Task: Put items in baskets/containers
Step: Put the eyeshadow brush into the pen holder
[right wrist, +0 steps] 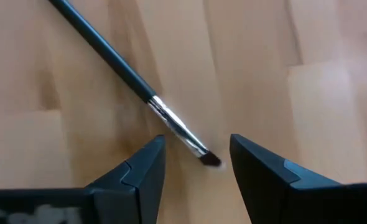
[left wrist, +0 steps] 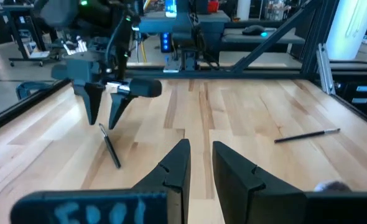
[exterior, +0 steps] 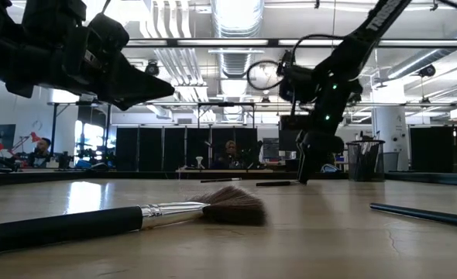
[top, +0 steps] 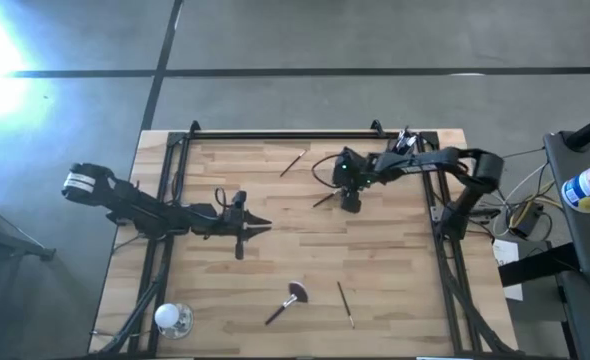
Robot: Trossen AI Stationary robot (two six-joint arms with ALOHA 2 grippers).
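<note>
My right gripper (right wrist: 196,155) points down, open, low over the table's far middle (top: 350,200). Its fingers stand on either side of the bristle end of a slim dark-handled brush (right wrist: 171,124) lying flat, without touching it. The brush also shows in the left wrist view (left wrist: 110,148). My left gripper (left wrist: 201,155) hovers above the table's middle (top: 263,228), narrowly open and empty. Another slim brush (top: 293,163) lies farther back. A fan brush (top: 287,300) and a thin brush (top: 345,303) lie near the front edge. A dark mesh cup stands at the table's far right.
A clear rounded glass object (top: 173,318) stands at the front left corner. Black frame rails (top: 175,180) run along the table's left, right and far sides. In the low view the fan brush (exterior: 135,217) lies close in front. People sit in the room beyond.
</note>
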